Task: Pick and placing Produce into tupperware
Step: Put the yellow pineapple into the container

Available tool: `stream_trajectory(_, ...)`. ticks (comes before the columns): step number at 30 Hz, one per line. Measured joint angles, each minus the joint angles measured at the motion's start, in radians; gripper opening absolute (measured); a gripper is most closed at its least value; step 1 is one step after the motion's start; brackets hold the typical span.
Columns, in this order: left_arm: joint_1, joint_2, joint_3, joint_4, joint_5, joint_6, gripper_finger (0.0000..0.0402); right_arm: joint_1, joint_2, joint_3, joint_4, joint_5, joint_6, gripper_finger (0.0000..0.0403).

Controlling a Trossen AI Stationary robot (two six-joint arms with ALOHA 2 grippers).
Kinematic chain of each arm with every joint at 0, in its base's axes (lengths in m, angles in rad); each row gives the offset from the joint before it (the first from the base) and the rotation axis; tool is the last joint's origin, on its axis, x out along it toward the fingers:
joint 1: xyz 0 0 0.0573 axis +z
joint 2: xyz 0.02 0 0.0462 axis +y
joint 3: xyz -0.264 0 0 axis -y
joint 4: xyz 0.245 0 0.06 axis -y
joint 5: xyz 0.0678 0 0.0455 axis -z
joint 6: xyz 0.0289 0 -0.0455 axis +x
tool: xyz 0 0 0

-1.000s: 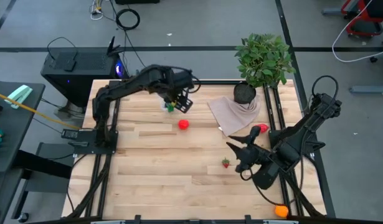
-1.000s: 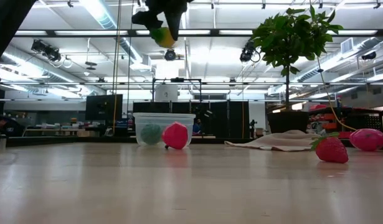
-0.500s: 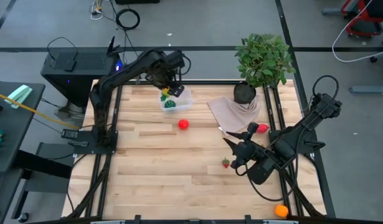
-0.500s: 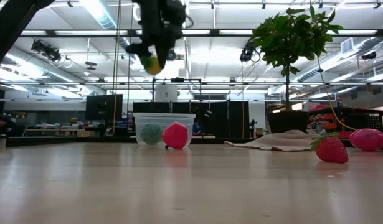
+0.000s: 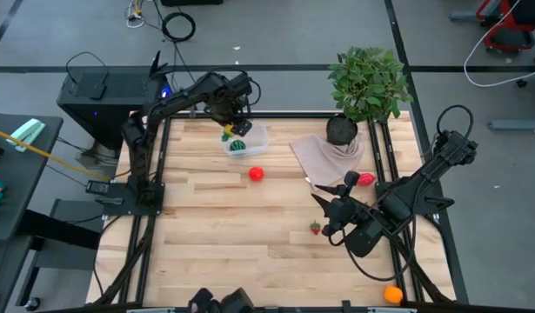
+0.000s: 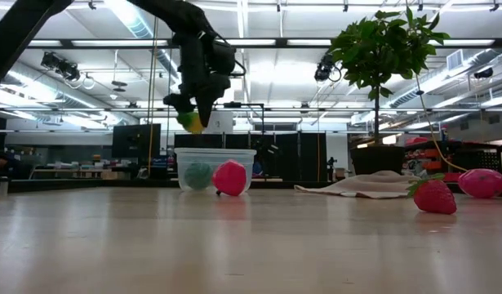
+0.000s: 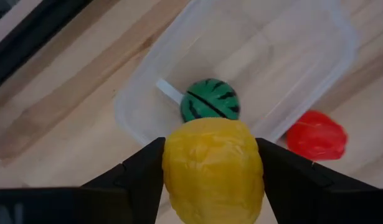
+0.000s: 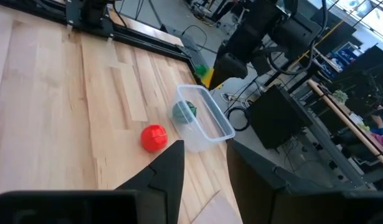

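My left gripper (image 5: 230,130) (image 6: 191,114) hangs above the clear tupperware (image 5: 250,137) (image 6: 216,167), shut on a yellow produce piece (image 7: 213,167) (image 6: 189,122). A dark-green striped ball (image 7: 210,99) (image 5: 238,147) lies inside the tub. A red piece (image 5: 257,174) (image 6: 229,177) rests on the table beside the tub's near wall. My right gripper (image 5: 323,215) (image 8: 205,146) is open and hovers by the small strawberry (image 5: 315,228) (image 6: 435,196). A pink-red piece (image 5: 365,180) and an orange piece (image 5: 392,295) lie on the table's right side. My left gripper pinches the yellow piece between its two fingers (image 7: 141,174), one on each side (image 7: 172,168). It comes from above, pointing down. The piece is lifted clear, above the tub's rim (image 6: 214,152) on the tub's left side.
A beige cloth (image 5: 326,156) lies right of the tub, against the black pot of a leafy plant (image 5: 367,80) at the far right corner. Bare wood lies across the table's middle and left (image 5: 206,226). A dark object (image 5: 219,301) shows at the near edge.
My left gripper, still shut on the yellow piece, has moved toward the table's left and come down toward the tub, from high above to just over its rim. My right gripper has hardly moved.
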Motion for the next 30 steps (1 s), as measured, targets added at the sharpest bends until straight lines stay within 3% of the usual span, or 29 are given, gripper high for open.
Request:
stream_trajectory(10, 0.008, 0.003, -0.006, 0.033, -0.026, 0.383, 0.0237, -0.048, 0.0, 0.0, 0.02, -0.045, -0.001, 0.0128)
stream_trajectory(18, -0.009, 0.03, -0.006, 0.059, -0.133, 0.684, 0.0243, -0.066, 0.0, 0.0, 0.05, -0.052, -0.008, 0.0128)
stream_trajectory(24, -0.02, 0.074, -0.006, 0.149, -0.144, 0.652, 0.0236, -0.066, 0.0, 0.0, 0.051, -0.056, -0.009, 0.0128)
stream_trajectory(30, -0.018, 0.086, -0.006, 0.123, -0.145, 0.651, 0.0248, -0.081, 0.0, 0.0, 0.051, -0.058, -0.009, 0.0128)
